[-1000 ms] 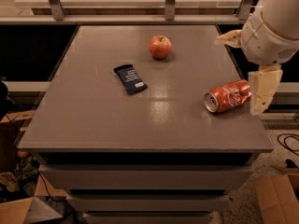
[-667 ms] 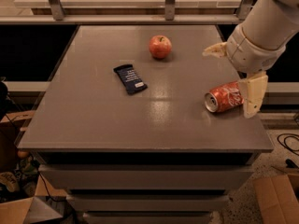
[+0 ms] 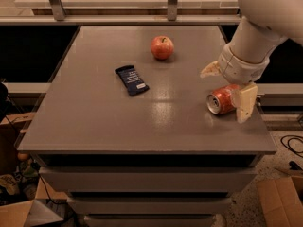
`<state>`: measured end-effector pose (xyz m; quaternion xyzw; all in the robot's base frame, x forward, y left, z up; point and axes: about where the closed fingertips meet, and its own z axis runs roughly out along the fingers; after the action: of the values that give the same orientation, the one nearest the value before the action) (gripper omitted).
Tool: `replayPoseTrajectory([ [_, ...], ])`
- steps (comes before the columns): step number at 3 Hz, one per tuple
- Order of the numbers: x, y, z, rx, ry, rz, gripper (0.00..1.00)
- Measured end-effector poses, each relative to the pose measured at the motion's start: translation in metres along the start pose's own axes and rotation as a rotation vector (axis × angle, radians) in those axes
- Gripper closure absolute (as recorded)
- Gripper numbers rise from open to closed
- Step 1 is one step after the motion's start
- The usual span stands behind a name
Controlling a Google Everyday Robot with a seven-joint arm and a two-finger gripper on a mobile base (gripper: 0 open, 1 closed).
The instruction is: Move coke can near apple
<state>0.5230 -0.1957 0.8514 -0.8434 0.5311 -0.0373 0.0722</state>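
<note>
The coke can (image 3: pixel 221 100) lies on its side near the right edge of the grey table (image 3: pixel 104 122), its silver top facing front-left. The apple (image 3: pixel 162 48) stands upright at the far middle of the table, well apart from the can. My gripper (image 3: pixel 227 87) hangs from the white arm at the right, right over the can. It is open, with one pale finger (image 3: pixel 209 70) behind the can and the other (image 3: pixel 244 103) at its right front. The far end of the can is hidden behind the right finger.
A flat dark blue snack bar wrapper (image 3: pixel 131 80) lies left of centre, front-left of the apple. A rail with posts (image 3: pixel 170 4) runs behind the table. Cardboard boxes (image 3: pixel 281 202) sit on the floor at both sides.
The arm has swung left and down over the can, so the fingers now straddle it. The can, apple and wrapper have not moved.
</note>
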Motion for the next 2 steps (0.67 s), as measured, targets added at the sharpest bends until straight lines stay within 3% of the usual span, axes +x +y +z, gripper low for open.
replayPoseTrajectory([
  [2,0.0082,-0.0065,0.0137,-0.036,0.004,0.004,0.62],
])
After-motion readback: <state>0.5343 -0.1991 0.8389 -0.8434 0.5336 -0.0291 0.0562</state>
